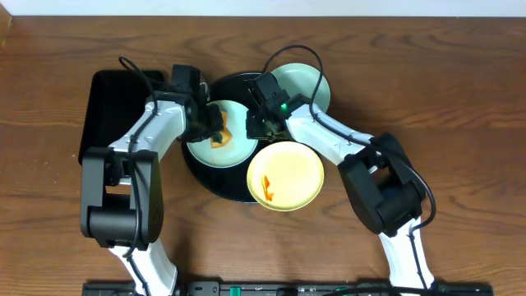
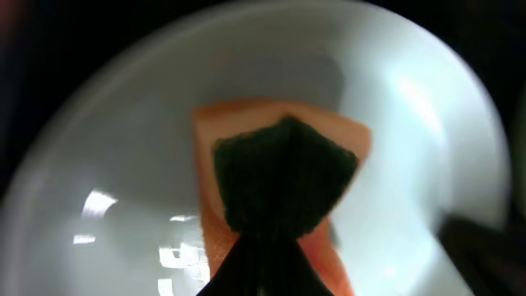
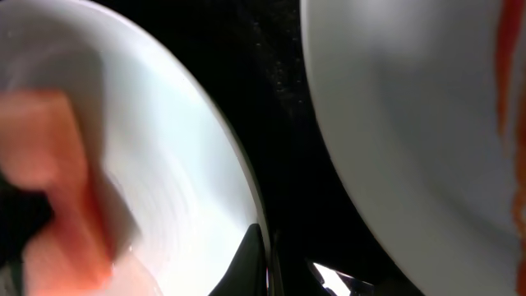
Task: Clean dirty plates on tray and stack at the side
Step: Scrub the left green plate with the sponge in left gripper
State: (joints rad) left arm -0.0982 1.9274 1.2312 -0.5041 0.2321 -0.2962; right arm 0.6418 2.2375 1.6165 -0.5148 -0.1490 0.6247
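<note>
A pale blue-green plate lies on the left part of the round black tray. My left gripper is shut on an orange sponge with a dark green scouring side and presses it on this plate. My right gripper is shut on the same plate's right rim, one finger inside the rim. A pale yellow plate with an orange smear sits at the tray's front right edge. A second blue-green plate sits at the tray's back right edge.
A smaller rectangular black tray lies left of the round one, under the left arm. In the right wrist view, a strip of bare black tray separates the held plate from the yellow plate. The table is brown wood.
</note>
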